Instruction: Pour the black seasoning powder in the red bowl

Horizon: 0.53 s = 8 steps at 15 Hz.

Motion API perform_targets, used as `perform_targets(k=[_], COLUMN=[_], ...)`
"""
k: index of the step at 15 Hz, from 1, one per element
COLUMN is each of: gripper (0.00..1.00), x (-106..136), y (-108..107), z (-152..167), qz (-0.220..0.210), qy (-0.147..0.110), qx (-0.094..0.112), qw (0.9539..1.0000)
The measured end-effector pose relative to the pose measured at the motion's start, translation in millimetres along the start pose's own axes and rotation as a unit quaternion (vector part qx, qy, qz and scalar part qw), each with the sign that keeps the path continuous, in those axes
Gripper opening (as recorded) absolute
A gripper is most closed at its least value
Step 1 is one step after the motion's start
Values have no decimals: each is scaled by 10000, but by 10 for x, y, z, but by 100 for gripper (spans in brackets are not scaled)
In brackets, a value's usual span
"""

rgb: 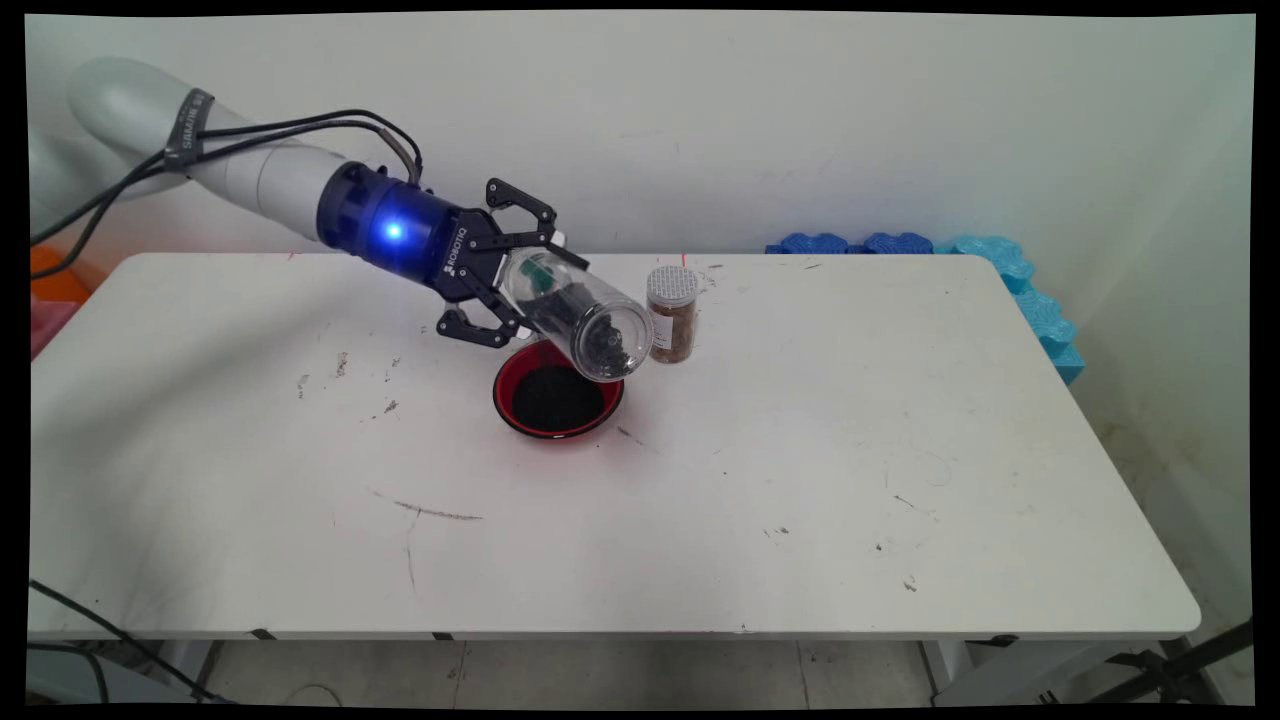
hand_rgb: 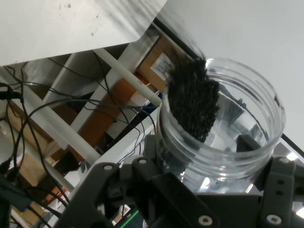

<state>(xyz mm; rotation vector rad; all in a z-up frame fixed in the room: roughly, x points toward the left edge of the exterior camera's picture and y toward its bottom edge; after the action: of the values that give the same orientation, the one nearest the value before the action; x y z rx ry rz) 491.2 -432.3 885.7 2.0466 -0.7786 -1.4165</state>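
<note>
My gripper [rgb: 522,282] is shut on a clear plastic jar [rgb: 582,318], held tilted with its open mouth pointing down and to the right. The mouth hangs just above a red bowl [rgb: 505,392] that holds a black granular heap. Black granules lie inside the jar near its mouth. In the hand view the jar [hand_rgb: 223,128] sits between the fingers of the gripper [hand_rgb: 209,166], with a clump of black granules [hand_rgb: 192,102] at its rim. A small jar [rgb: 672,315] with brown contents and a perforated lid stands upright just right of the held jar, close to its mouth.
The white table [rgb: 800,450] carries scuffs and dark specks. Blue foam pieces [rgb: 900,243] line the back right corner and the right edge. An orange object [rgb: 55,280] sits off the table's left end. Shelving and cables [hand_rgb: 57,123] show in the hand view.
</note>
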Motion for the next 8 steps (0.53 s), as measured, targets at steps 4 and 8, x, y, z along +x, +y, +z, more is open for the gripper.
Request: perform_targets(k=[4, 8], gripper=[0, 0], x=[11, 14], y=[-4, 0], z=[9, 30], qz=[88, 74], qy=[11, 19], qx=[17, 5], qw=[10000, 10000])
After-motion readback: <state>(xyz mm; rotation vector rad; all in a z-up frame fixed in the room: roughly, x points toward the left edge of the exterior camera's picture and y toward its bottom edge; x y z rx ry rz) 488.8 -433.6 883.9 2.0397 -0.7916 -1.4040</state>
